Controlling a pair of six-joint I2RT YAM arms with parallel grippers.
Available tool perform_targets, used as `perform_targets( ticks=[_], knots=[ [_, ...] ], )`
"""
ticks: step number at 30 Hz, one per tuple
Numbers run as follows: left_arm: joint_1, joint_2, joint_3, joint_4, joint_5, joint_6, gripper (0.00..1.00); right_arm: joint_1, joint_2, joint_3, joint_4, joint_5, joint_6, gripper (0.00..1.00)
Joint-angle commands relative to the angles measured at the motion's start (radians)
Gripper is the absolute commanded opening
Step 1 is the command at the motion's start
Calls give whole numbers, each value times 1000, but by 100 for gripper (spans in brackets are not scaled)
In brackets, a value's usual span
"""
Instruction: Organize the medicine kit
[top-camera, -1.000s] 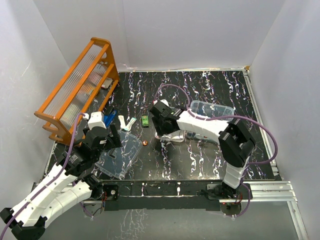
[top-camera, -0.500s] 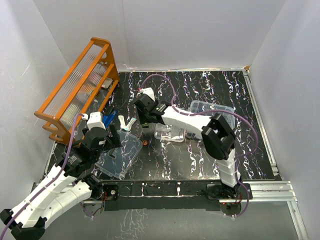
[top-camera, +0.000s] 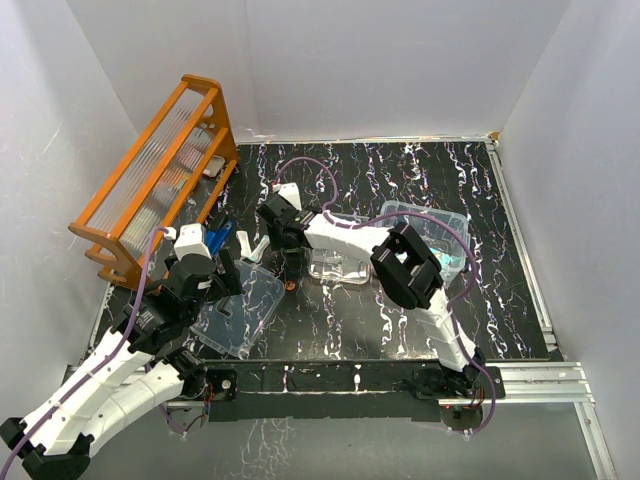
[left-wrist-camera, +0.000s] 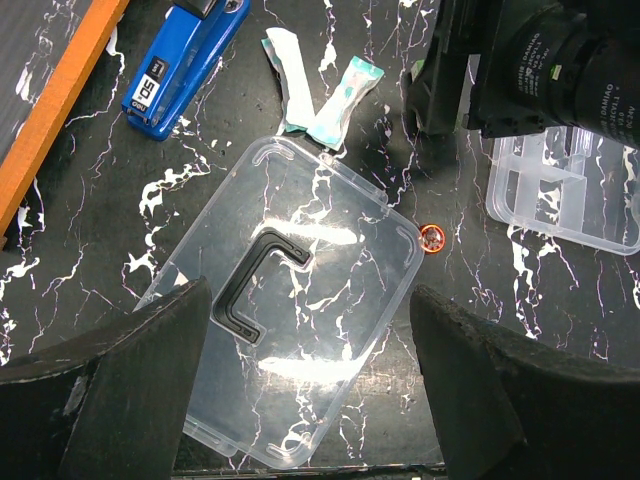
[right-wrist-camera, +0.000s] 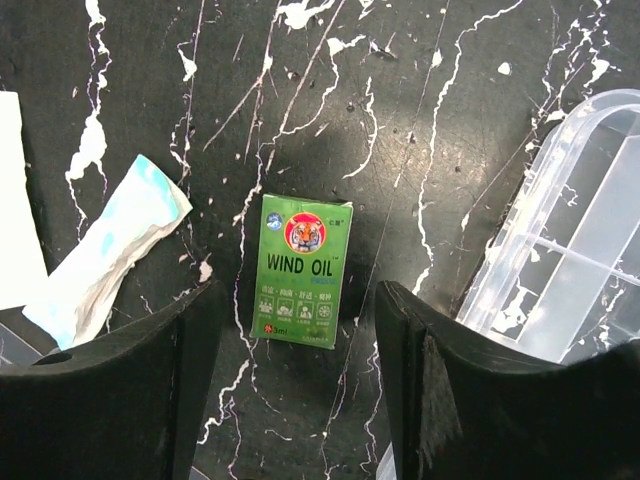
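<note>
Clear plastic lid (top-camera: 240, 305) lies near-left, compartmented tray (top-camera: 335, 265) centre, box (top-camera: 440, 222) right. Left wrist: left gripper (left-wrist-camera: 310, 305) spread wide above lid. Right wrist: right gripper (right-wrist-camera: 300, 300) spread wide, straddling green Wind Oil packet (right-wrist-camera: 305, 268), not touching.

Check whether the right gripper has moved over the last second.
Yes. The right gripper moved left across the table, closer to the orange rack, and now hovers open above the green Wind Oil box.
</note>
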Motion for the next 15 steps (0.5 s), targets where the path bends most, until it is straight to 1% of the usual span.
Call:
perform_targets(
  ticks=[1,11,15],
  knots=[
    [5,-3,5,-9,-17,-1,79,2,25,76,7,23,19,59],
    [5,-2,5,-9,-16,-1,79,4,79,101,-47,74,81,49],
    [5,-3,5,-10,-15,0,79,4,86,100,-51,85,101,42]
  ],
)
